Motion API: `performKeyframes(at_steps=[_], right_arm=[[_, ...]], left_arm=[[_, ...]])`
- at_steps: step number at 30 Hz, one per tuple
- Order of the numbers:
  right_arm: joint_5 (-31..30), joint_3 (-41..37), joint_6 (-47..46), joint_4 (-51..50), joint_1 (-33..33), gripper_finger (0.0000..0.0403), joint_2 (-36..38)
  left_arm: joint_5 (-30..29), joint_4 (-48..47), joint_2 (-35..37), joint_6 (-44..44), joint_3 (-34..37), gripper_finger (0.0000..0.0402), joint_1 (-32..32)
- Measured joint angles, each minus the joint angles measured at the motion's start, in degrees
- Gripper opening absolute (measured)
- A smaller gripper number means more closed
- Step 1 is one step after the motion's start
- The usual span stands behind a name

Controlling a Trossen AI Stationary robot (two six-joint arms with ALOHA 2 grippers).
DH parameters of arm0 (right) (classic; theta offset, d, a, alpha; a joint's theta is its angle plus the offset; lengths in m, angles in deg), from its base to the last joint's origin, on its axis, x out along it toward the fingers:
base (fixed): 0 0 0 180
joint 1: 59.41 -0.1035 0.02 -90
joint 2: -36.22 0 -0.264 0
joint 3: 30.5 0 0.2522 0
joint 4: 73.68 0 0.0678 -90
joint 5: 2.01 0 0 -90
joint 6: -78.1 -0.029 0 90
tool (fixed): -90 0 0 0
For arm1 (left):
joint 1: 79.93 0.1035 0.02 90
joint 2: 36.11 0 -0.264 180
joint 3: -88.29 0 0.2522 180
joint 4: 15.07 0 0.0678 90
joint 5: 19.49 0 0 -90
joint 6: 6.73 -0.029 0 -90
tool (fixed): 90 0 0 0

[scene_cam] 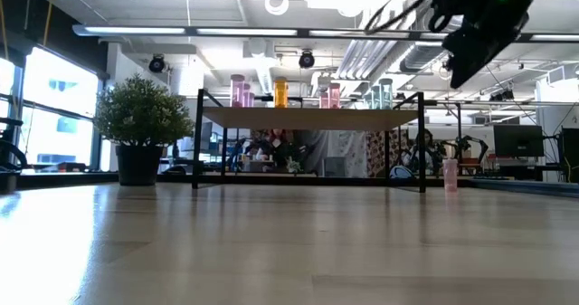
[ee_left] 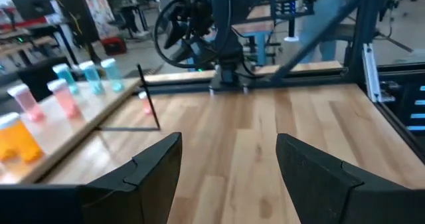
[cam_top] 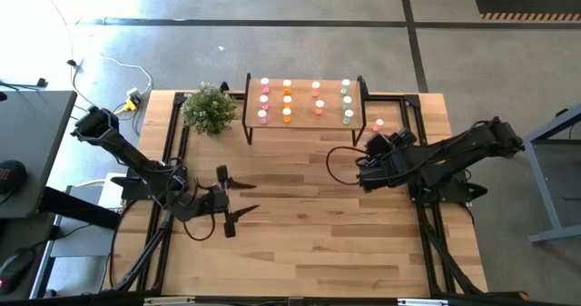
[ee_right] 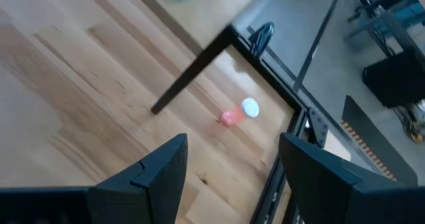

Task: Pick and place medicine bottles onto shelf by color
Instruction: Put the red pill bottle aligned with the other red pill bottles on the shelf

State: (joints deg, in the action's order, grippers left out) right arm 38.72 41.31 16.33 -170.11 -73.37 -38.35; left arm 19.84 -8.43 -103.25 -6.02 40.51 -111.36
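Observation:
The shelf (cam_top: 304,115) stands at the table's far edge, a light-wood board on black legs. On it stand rows of small bottles: pink (cam_top: 264,100), orange (cam_top: 287,102), red-pink (cam_top: 318,99) and pale green (cam_top: 346,102). One pink bottle with a white cap (cam_top: 378,123) stands on the table to the right of the shelf; it also shows in the right wrist view (ee_right: 239,112) and the low view (scene_cam: 450,174). My right gripper (ee_right: 232,164) is open and empty, raised above the table near the shelf's right leg (cam_top: 361,161). My left gripper (cam_top: 238,198) is open and empty, mid-table on the left (ee_left: 229,164).
A potted green plant (cam_top: 210,108) stands just left of the shelf at the far edge. Black frame rails (cam_top: 427,143) run along the table's left and right sides. Bare wood tabletop (cam_top: 300,233) lies between the two arms and toward the near edge.

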Motion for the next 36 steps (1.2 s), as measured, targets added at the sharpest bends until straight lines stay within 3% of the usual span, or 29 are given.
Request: performKeyframes(at_steps=[9,14,26,36], right_arm=[[1.5,-4.3,-5.5,0.6,0.5,0.0229,0.0],[1.9,-4.5,-4.7,1.1,4.6,0.0229,0.1],[6.1,-4.6,19.3,11.1,21.8,0.0229,2.0],[6.2,-4.6,24.5,10.3,27.6,0.0229,14.1]], left_arm=[[2.3,-4.2,0.0,5.8,0.0,0.0234,-0.5],[2.5,-4.2,0.0,6.2,0.0,0.0234,-1.6],[-0.5,-4.7,0.2,0.9,0.0,0.0234,-2.8],[-1.0,-7.1,4.5,0.2,0.0,0.0234,-2.7]])
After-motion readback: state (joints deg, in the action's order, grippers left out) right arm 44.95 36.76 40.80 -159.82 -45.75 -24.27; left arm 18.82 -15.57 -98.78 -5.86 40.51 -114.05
